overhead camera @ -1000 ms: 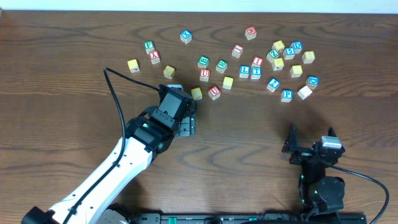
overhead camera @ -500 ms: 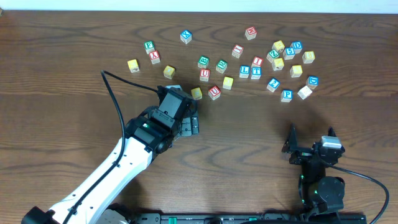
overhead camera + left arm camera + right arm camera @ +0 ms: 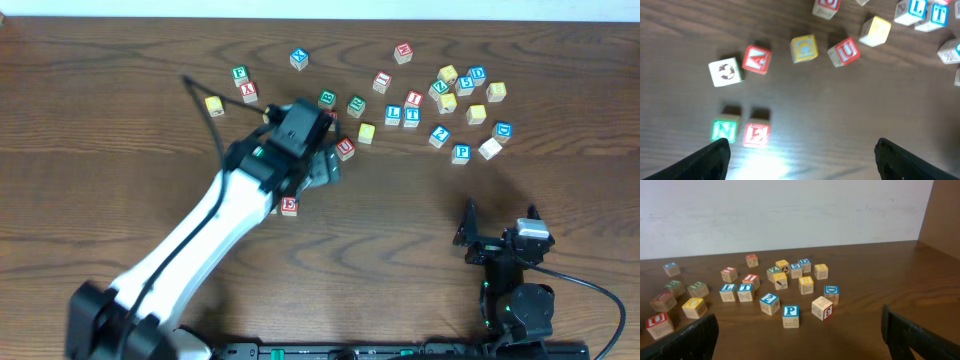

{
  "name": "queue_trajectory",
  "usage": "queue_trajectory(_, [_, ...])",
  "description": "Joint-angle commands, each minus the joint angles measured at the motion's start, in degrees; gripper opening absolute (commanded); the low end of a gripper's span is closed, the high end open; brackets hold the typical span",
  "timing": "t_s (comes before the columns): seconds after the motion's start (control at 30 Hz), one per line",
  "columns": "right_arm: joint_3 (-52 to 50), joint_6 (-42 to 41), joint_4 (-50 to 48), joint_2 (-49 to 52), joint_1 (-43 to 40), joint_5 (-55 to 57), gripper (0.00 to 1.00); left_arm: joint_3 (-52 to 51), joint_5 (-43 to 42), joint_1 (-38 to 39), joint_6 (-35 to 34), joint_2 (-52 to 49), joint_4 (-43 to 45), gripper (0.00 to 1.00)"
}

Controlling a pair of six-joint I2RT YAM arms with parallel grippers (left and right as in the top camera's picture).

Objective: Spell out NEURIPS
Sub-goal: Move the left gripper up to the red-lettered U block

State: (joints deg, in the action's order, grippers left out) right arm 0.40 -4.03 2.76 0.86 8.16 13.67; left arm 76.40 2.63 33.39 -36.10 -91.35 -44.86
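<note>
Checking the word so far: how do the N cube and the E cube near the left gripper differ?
The N cube has a green frame; the E cube is red. In the left wrist view N sits left of E. Overhead, E shows while N is out of sight. Both are small wooden cubes, side by side.

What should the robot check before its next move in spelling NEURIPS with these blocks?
1. N cube and E cube side by side, N to the left of E: ok.
2. Left pincer open and holding nothing: ok.
3. Next letter, the U cube, in sight with its letter face up: ok.
4. Room for the fingers around the U cube: cannot tell, as a yellow cube sits close beside it.
5. Right pincer open, empty and away from the cubes: ok.
</note>
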Motion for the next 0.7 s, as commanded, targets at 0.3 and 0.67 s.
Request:
queue_trajectory(0.3, [-0.09, 0.48, 0.24, 0.02, 0.07, 0.09, 0.99, 19.19, -4.39, 2.91, -10.6, -20.59, -3.98, 0.91])
queue_trajectory(0.67, [-0.09, 0.48, 0.24, 0.02, 0.07, 0.11, 0.99, 23.06, -1.29, 6.51, -18.16, -29.05, -2.51, 0.91])
